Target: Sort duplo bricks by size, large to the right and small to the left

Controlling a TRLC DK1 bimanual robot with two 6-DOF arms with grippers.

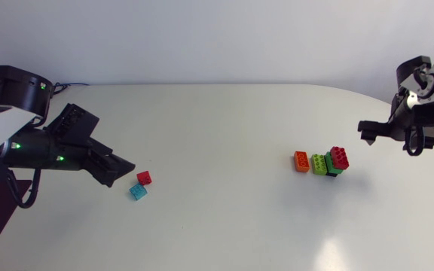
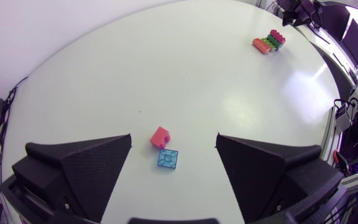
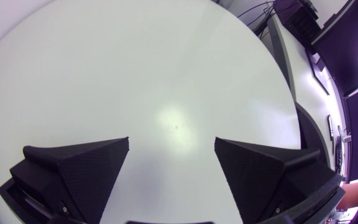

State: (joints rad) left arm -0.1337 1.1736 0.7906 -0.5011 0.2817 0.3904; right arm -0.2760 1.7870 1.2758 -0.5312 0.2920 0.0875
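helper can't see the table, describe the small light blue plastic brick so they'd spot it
On the left side of the white table, just ahead of the left arm's open black gripper, lie two small square bricks. It is the light blue brick, not the red brick beside it.

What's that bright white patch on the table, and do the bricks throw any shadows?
Head view: reflected light glares on the glossy table near its front right, and the stacked bricks throw hardly any shadow under the soft light. Left wrist view: the table edge bows, with glare beyond the left gripper. Right wrist view: one glare spot ahead of the right gripper.
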